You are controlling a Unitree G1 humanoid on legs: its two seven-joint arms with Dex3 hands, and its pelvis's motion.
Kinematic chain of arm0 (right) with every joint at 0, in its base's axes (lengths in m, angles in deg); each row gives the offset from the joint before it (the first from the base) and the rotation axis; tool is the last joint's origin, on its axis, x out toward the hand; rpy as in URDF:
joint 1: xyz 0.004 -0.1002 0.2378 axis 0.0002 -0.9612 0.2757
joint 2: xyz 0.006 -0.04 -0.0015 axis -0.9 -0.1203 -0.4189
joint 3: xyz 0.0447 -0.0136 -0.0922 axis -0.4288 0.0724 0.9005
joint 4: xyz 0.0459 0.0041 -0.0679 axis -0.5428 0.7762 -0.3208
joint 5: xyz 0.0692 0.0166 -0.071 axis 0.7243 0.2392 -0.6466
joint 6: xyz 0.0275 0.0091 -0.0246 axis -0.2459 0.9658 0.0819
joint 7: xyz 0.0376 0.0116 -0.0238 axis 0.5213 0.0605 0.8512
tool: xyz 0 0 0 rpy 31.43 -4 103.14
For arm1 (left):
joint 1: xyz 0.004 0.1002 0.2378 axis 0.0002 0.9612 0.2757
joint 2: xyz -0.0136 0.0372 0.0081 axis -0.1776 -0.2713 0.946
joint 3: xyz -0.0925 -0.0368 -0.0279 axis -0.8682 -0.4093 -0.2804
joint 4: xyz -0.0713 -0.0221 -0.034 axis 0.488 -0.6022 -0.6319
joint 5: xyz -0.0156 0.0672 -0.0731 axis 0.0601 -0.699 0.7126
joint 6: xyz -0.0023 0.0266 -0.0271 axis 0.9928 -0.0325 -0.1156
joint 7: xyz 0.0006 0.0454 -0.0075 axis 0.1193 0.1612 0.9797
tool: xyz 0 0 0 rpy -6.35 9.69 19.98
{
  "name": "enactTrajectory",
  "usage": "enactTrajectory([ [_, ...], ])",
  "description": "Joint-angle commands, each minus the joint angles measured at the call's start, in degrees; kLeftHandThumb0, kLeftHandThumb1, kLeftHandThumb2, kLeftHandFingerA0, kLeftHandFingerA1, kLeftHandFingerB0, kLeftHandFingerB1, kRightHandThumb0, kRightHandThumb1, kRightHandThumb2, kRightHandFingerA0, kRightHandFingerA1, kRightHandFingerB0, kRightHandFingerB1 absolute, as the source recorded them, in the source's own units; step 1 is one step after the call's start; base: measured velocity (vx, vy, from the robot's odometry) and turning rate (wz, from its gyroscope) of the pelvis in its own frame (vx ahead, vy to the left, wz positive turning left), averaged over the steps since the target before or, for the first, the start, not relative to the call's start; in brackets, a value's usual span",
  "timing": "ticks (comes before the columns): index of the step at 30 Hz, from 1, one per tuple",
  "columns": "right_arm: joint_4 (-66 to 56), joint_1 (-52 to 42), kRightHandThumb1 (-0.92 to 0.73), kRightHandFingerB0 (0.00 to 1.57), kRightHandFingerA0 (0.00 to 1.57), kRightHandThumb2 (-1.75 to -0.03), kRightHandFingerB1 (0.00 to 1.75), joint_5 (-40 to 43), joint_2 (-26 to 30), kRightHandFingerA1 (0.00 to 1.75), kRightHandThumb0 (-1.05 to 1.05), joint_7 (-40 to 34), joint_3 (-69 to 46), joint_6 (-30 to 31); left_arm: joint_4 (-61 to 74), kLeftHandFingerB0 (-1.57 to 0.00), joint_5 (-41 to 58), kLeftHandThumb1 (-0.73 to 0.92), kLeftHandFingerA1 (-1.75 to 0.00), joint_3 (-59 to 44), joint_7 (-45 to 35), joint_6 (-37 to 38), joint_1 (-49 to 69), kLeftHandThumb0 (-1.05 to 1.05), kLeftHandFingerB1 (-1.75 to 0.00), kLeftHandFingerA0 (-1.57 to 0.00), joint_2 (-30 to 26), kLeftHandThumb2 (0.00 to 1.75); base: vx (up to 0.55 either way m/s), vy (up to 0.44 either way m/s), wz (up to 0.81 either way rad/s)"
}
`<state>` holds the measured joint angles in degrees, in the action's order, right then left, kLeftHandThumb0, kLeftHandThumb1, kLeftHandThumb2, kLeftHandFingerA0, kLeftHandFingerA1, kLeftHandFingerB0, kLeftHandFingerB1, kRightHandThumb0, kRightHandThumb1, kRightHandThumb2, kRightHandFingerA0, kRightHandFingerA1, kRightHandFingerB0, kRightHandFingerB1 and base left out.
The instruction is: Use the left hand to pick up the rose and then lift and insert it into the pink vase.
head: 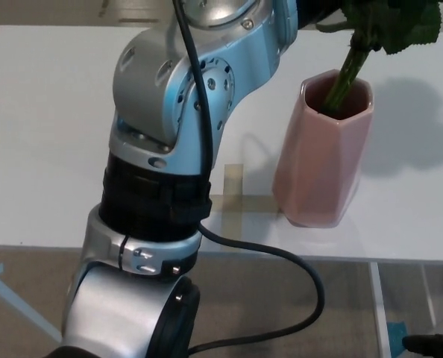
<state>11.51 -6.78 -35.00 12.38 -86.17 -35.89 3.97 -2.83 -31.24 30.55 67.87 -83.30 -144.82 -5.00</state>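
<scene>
**Rose Stem Seated in Vase Mouth, Left Arm Raised**

The green stem of the rose (pixel 346 73) enters the open mouth of the faceted pink ceramic vase (pixel 322 156) and leans up and to the right from the rim. Green leaves spread at the top edge of the frame; the bloom itself lies outside the picture. The lower end of the stem is hidden inside the vase, so its depth cannot be told.

The vase stands upright on the flat white table (pixel 42 149), near the front edge, and casts a soft shadow on the surface to its right. Just beside its base on the left, strips of pale tape (pixel 235 195) lie flat on the tabletop.

The left arm of silver and light-blue metal with a black ribbed collar (pixel 177 97) fills the left and centre of the view and reaches up toward the top edge, above the vase. A black cable (pixel 281 257) runs down the arm and loops below the table edge. Only a dark sliver of the left hand (pixel 318 9) shows at the top edge, next to the leaves; whether its fingers are wide, narrow or holding the stem cannot be told.

Only a dark part of the right hand appears, at the bottom-right corner.
</scene>
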Motion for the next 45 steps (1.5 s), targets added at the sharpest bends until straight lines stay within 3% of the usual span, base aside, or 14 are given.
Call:
enactTrajectory([
  [1,0.25,0.04,-0.58,0.54,0.58,-0.57,0.44,-0.01,0.16,0.47,-0.28,0.28,-0.27,0.98,-1.85,-0.82,0.27,0.85,-1.38,0.16,-0.58,0.82,1.37,-0.18,-0.87,-1.00,2.11,0.67,0.00,0.000,0.00],
  [45,-0.12,1.22,-0.58,0.54,0.57,-0.57,0.43,-0.73,0.44,0.46,-0.29,0.66,0.79,0.75,-6.29,-0.81,-1.55,0.87,-1.36,3.12,-1.59,5.84,1.05,-0.18,-0.89,-1.02,1.44,0.65,0.00,0.000,0.00],
])
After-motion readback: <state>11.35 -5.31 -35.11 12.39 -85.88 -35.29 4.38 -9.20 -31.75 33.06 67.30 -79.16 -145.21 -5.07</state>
